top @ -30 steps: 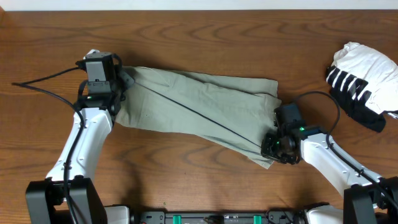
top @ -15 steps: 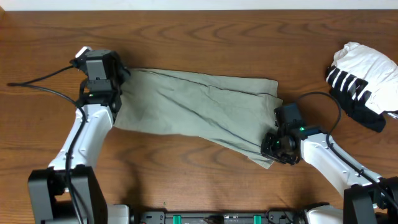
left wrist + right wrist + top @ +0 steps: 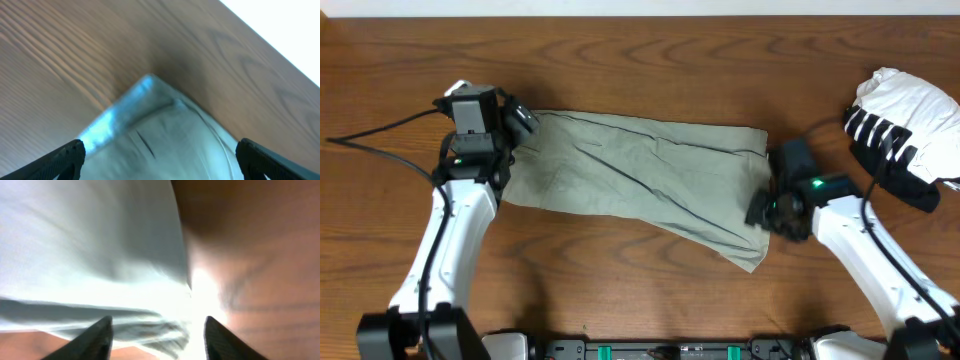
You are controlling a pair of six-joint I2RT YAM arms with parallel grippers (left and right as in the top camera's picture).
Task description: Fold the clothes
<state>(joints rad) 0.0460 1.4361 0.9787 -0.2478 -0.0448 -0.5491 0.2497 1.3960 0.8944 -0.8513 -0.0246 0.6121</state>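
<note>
One pair of khaki trousers [image 3: 640, 180] lies on the counter [image 3: 620, 60], one striped garment [image 3: 900, 130] well apart. Left gripper [image 3: 523, 122] and right gripper [image 3: 761, 210] flank it, jaws apart.

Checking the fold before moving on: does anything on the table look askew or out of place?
The trousers lie crooked: their layers don't line up, and a lower layer pokes out as a loose corner at the near right end. A crumpled white, black-striped garment sits apart at the right edge.
</note>
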